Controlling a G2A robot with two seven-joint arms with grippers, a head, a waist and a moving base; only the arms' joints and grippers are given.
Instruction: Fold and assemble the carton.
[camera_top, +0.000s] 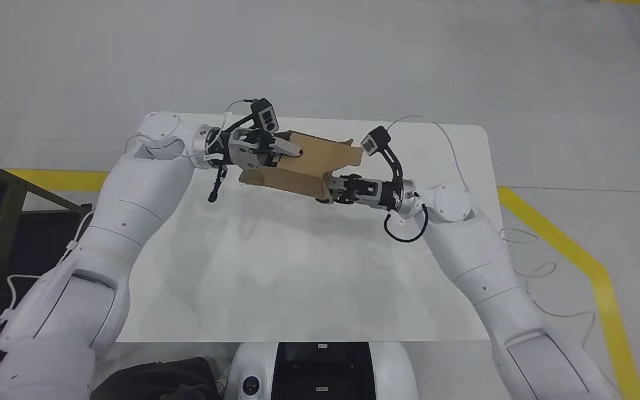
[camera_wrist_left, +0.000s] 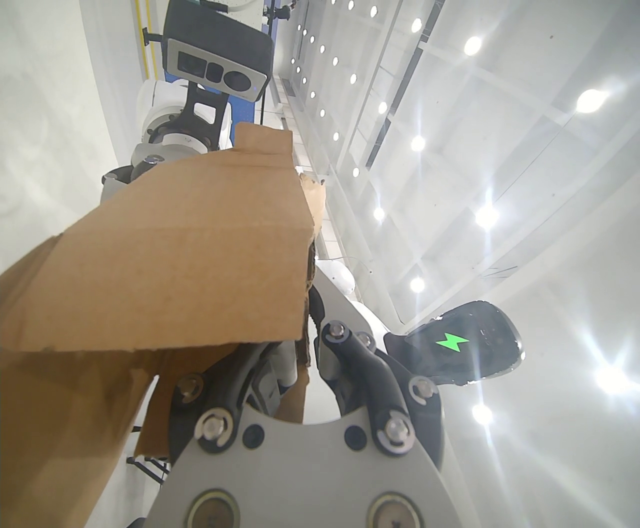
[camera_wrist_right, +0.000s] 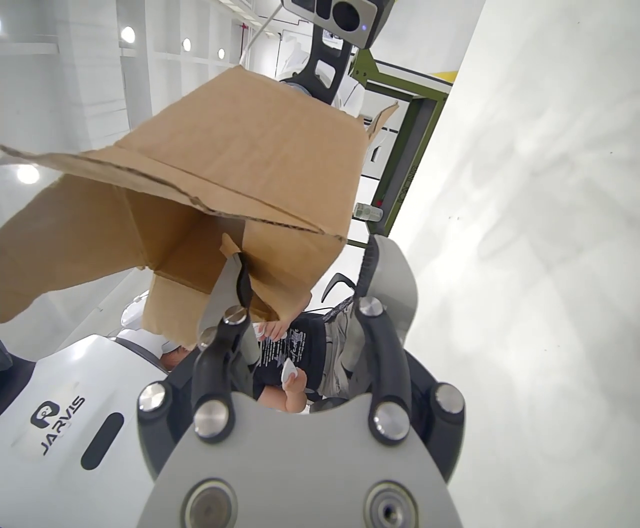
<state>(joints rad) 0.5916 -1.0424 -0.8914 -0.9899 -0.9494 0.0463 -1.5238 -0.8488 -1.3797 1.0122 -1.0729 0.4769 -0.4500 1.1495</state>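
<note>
A brown carton (camera_top: 305, 165), partly unfolded with loose flaps, hangs above the white table (camera_top: 300, 270) between both arms. My left gripper (camera_top: 283, 148) holds its far left end, its fingers closed over a wall. In the left wrist view the carton (camera_wrist_left: 165, 260) covers one finger, and the other finger (camera_wrist_left: 320, 295) presses at its edge. My right gripper (camera_top: 335, 187) is at the carton's near right corner. In the right wrist view it (camera_wrist_right: 307, 260) stands open: one finger (camera_wrist_right: 235, 285) pokes inside the carton (camera_wrist_right: 240, 165), the other (camera_wrist_right: 382, 270) is outside, apart from the wall.
The table spreads bare in front of the carton towards me. A black cable (camera_top: 215, 185) dangles from the left wrist. A dark green frame (camera_top: 30, 195) stands off the table's left side, and yellow floor tape (camera_top: 590, 270) runs on the right.
</note>
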